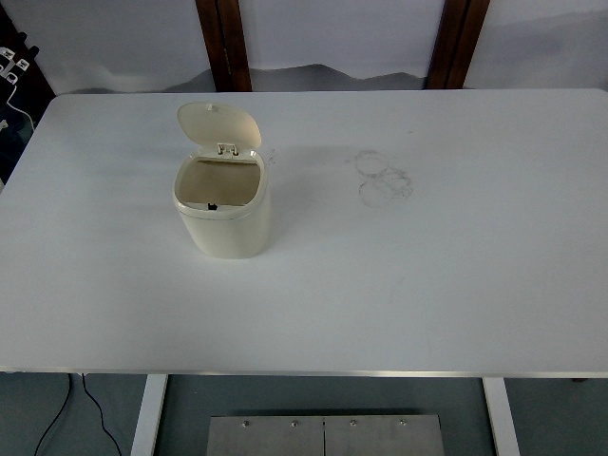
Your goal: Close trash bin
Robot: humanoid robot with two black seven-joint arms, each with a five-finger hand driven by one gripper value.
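small cream trash bin (223, 211) stands upright on the white table (427, 285), left of centre, a bit toward the far side; its lid (218, 125) is open, tipped up and back on the hinge at the far rim; inside looks brownish with a small dark bit at the near rim; faint grey ring marks (383, 177) on the tabletop to the right of the bin, well apart from it; of the robot hands only part of the left one shows in the head view, so their state cannot be told

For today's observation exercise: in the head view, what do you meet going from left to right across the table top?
Bare table → cream trash bin with its lid standing open → faint ring marks → bare table again.
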